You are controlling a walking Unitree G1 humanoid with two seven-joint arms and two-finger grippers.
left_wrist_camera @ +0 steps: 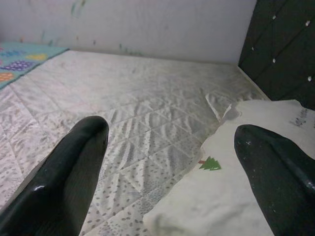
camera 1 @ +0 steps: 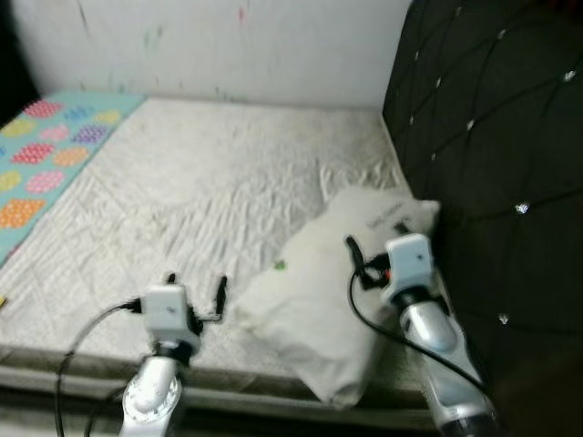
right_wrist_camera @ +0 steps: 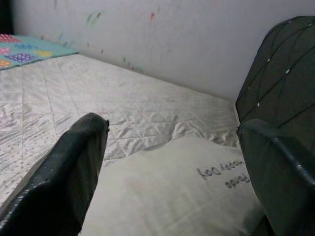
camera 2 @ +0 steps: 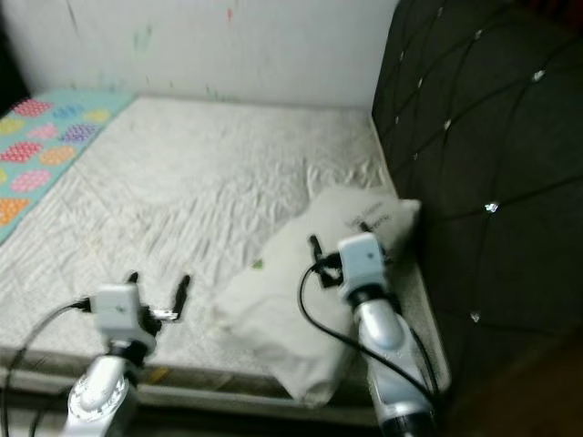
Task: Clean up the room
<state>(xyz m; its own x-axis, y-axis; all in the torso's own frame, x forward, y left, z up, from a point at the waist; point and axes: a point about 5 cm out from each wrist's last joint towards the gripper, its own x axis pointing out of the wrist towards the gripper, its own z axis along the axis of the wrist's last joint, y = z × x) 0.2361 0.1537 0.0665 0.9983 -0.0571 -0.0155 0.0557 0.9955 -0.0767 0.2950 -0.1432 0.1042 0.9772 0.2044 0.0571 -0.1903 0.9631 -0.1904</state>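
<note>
Head view: white pillow lies on the quilted mattress beside the black headboard. My left gripper hovers alongside it, fingers apart. Right wrist view: my right gripper above the pillow, fingers spread.

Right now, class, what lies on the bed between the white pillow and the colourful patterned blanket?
Only bare quilted mattress separates the pillow from the blanket, as the left eye view shows.
</note>
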